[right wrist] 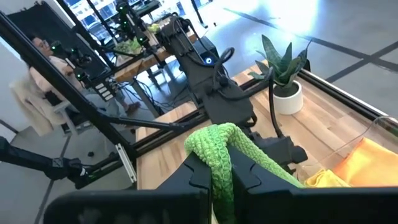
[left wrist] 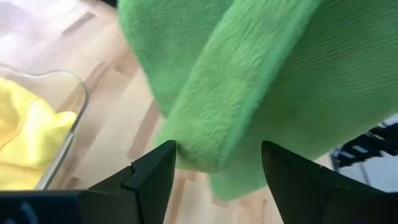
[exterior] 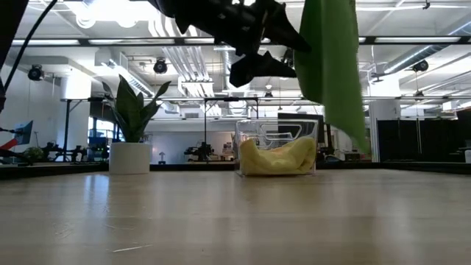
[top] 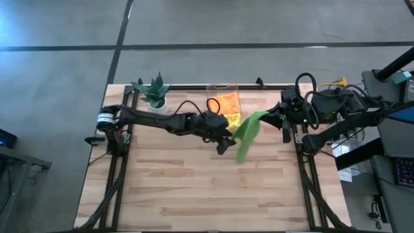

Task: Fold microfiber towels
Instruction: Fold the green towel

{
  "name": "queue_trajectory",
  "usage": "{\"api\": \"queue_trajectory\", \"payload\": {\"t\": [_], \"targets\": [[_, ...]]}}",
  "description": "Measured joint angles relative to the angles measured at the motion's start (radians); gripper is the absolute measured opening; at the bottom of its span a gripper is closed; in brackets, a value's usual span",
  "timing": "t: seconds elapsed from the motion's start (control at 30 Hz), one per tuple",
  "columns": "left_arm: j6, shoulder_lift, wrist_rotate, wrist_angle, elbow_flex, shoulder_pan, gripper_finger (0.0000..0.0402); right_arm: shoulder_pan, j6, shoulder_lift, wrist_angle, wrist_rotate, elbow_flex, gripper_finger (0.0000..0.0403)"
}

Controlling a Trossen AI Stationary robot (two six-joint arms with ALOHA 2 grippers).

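The right gripper [right wrist: 221, 177] is pressed together on 1 corner of the lime green towel [top: 248, 134], which hangs above the table [top: 194, 188] near the clear bin [top: 223, 103]. The left gripper [left wrist: 217, 171] is spread, with a fold of the towel between its fingers [left wrist: 155, 174].

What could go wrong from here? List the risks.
1. The green towel hangs in the air from the shut right hand alone; that hand pinches only a bunched fold, which might slip.
2. The left hand is open around a hanging edge; closing could catch a thick bunch, not a corner, giving a crooked fold.
3. The clear bin of towels sits close behind; a swinging towel may drag on it.
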Motion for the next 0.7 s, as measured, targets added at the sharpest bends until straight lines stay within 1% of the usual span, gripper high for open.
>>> {"api": "queue_trajectory", "payload": {"t": [0.13,0.23,0.37,0.47,0.57,0.6,0.7], "targets": [[0.0,0.02,-0.03,0.0,0.0,0.001,0.0212,0.0,0.0,0.0,0.0,-0.001,0.007,0.0009],[0.0,0.032,-0.03,-0.001,0.0,0.004,0.019,0.0,-0.001,0.0,0.0,-0.019,0.018,0.0008],[0.0,0.036,-0.041,-0.003,0.0,0.008,0.0138,0.002,-0.001,-0.001,-0.001,-0.031,0.021,0.0009],[0.01,0.021,-0.047,-0.045,0.0,0.012,0.0083,0.012,-0.001,-0.002,-0.031,-0.033,0.021,0.0009],[0.062,-0.023,-0.098,-0.118,0.0,0.012,0.002,0.013,0.009,-0.004,-0.103,-0.041,0.021,0.0009],[0.08,-0.047,-0.117,-0.161,0.0,0.012,0.0011,0.013,0.015,-0.004,-0.138,-0.048,0.021,0.0008],[0.128,-0.115,-0.173,-0.294,0.0,0.015,0.0008,0.021,0.038,-0.003,-0.251,-0.052,0.021,0.0008]]}}
